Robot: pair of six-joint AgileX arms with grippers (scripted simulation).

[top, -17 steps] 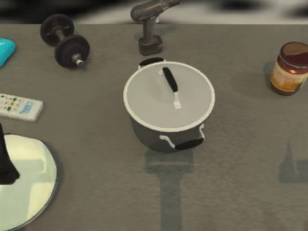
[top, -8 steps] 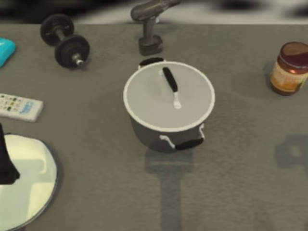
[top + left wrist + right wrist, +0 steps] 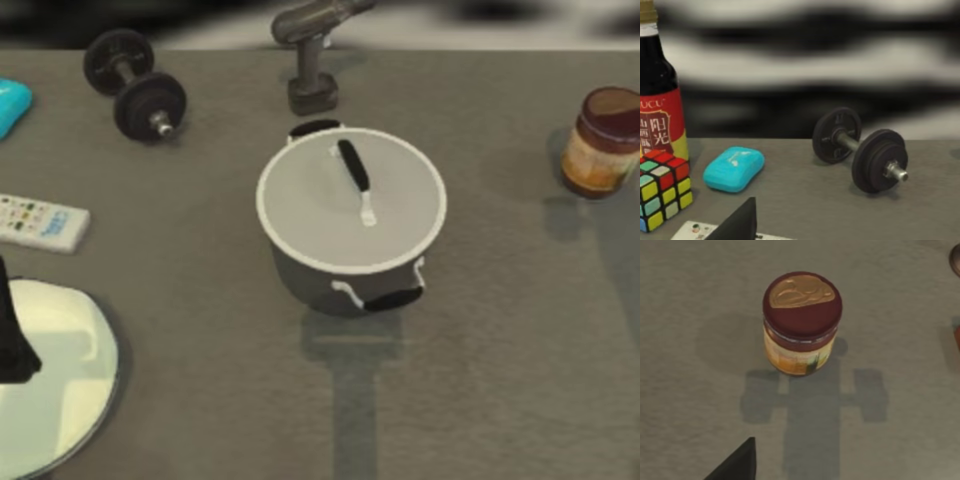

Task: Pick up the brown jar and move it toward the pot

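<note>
The brown jar point(image 3: 603, 142) stands upright at the far right of the table, with a dark red lid and an orange label. In the right wrist view the brown jar point(image 3: 801, 322) is just ahead of my right gripper, of which one dark fingertip point(image 3: 742, 460) shows. The gripper's shadow point(image 3: 812, 400) falls beside the jar with two prongs wide apart, so it is open and holds nothing. The grey pot point(image 3: 350, 215), lid on, sits at the table's centre, well left of the jar. My left gripper point(image 3: 12, 345) is parked at the near left, open.
A dumbbell point(image 3: 135, 85), a drill point(image 3: 312, 50) and a blue soap bar point(image 3: 10, 105) lie along the far side. A remote point(image 3: 40, 222) and a pale round plate point(image 3: 60, 410) are at the left. A puzzle cube point(image 3: 662, 187) and a dark bottle point(image 3: 657, 95) stand near the left arm.
The right gripper's shadow has moved from the near right up the table to just beside the jar. The jar, the pot and the left arm have not moved.
</note>
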